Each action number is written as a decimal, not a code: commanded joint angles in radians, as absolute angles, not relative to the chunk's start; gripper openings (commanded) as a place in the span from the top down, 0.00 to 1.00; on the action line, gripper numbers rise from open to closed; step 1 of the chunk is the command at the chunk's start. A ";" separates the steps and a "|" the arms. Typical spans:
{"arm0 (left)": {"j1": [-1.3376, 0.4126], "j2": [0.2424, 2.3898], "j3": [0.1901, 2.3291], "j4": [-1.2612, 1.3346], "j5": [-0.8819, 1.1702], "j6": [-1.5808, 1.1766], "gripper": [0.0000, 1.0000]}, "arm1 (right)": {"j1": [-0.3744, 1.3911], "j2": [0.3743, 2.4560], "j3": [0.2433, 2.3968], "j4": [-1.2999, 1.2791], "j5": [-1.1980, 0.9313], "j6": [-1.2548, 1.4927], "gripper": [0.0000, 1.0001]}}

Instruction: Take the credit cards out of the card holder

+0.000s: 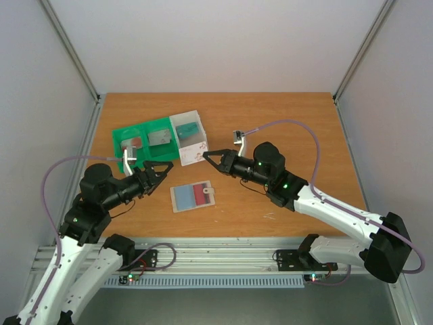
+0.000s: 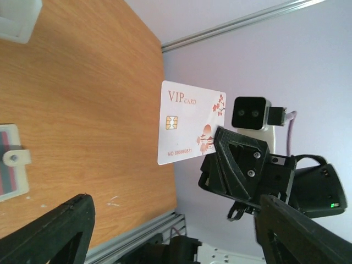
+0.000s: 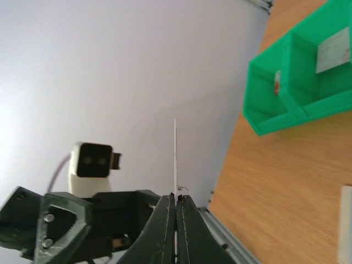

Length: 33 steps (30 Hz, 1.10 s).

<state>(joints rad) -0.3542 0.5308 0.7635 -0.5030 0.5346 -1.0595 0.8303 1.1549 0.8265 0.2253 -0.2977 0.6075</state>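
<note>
glossy plastic card (image 2: 190, 124), matt wooden table (image 1: 284, 128)

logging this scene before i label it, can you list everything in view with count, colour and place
card holder: 1, pale blue-grey, flat on the table between the arms
red card: 1, red, in the card holder's pocket
white card: 1, white with red print, in the air, pinched by the right gripper
tray cards: 3, grey-and-red, grey, teal, one per tray compartment
tray: 1, green with a white end compartment, far left of the table
table: 1, brown wood, under everything
left gripper: 1, black, open and empty, by the tray
right gripper: 1, black, shut on the white card
</note>
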 commanded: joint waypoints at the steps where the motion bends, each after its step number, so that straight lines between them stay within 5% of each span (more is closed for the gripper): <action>1: -0.356 0.540 0.749 -0.298 0.570 -1.169 0.20 | 0.831 1.188 0.809 0.403 -0.289 0.718 0.99; 11: -0.356 0.544 0.649 -0.162 0.590 -1.252 0.37 | 0.849 1.245 0.815 0.469 -0.273 0.785 0.99; 21: -0.356 0.595 0.661 -0.146 0.600 -1.238 0.41 | 0.862 1.254 0.809 0.470 -0.267 0.814 0.99; 29: -0.356 0.639 0.673 -0.143 0.589 -1.227 0.72 | 0.863 1.250 0.804 0.469 -0.300 0.832 0.99; 33: -0.356 0.639 0.679 -0.149 0.575 -1.232 0.96 | 0.863 1.244 0.792 0.463 -0.313 0.837 0.99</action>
